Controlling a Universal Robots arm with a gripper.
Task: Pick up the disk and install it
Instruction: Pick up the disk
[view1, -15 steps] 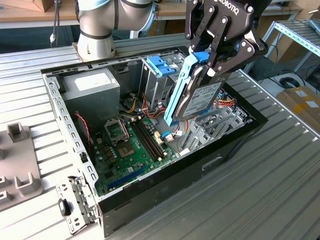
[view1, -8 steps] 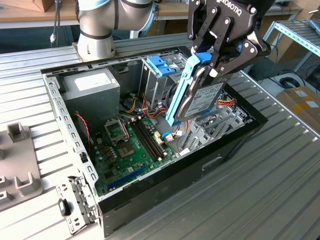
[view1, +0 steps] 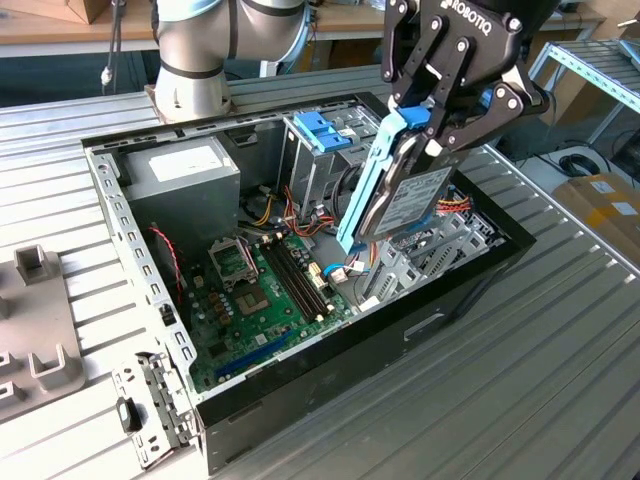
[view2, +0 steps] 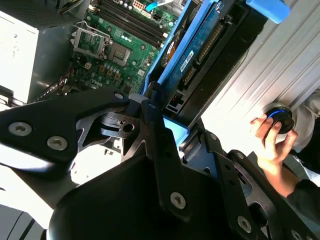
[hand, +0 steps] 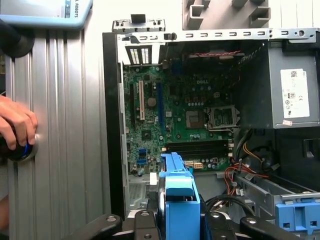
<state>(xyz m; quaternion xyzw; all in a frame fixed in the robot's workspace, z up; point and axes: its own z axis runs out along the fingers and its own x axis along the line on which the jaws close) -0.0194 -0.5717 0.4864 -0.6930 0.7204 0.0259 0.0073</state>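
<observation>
Above the open computer case (view1: 420, 325), the end effector (view1: 440, 128) is clamped on the disk (view1: 405, 195), which hangs tilted over the drive bay (view1: 400, 268). Sound practice, in my judgement: square its edges to the bay and keep clear of the loose cables (view1: 455, 203).

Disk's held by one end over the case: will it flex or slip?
The disk is a metal slab, so likely stiff, heavy for its size. The gripper grips its upper end while it hangs tilted, so it might pivot or slip; the blue carrier frame looks smooth plastic.
</observation>
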